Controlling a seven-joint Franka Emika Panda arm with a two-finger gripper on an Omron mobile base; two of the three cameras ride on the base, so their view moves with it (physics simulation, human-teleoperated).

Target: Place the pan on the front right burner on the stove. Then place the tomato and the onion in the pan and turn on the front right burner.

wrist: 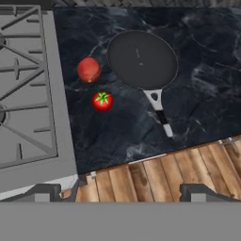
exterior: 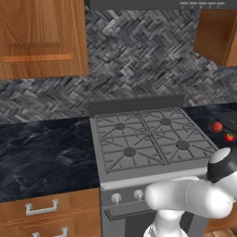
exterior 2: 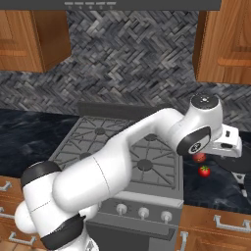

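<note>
Three task items lie on the dark marble counter [wrist: 197,94] right of the stove [wrist: 28,94].
Pan [wrist: 142,60] sits flat, handle toward the counter's front edge; onion [wrist: 88,69] and tomato [wrist: 102,101] lie between it and the stove. Gripper [wrist: 122,192] hangs above them, jaws wide, holding nothing; front right burner [exterior: 182,145] is bare.

Dark counter [wrist: 202,84] bears pan [wrist: 142,59], tomato [wrist: 102,100], onion [wrist: 88,69].

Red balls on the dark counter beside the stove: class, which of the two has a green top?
The tomato, the brighter red ball, nearer the counter's front edge. The onion behind it is duller, without green.
</note>
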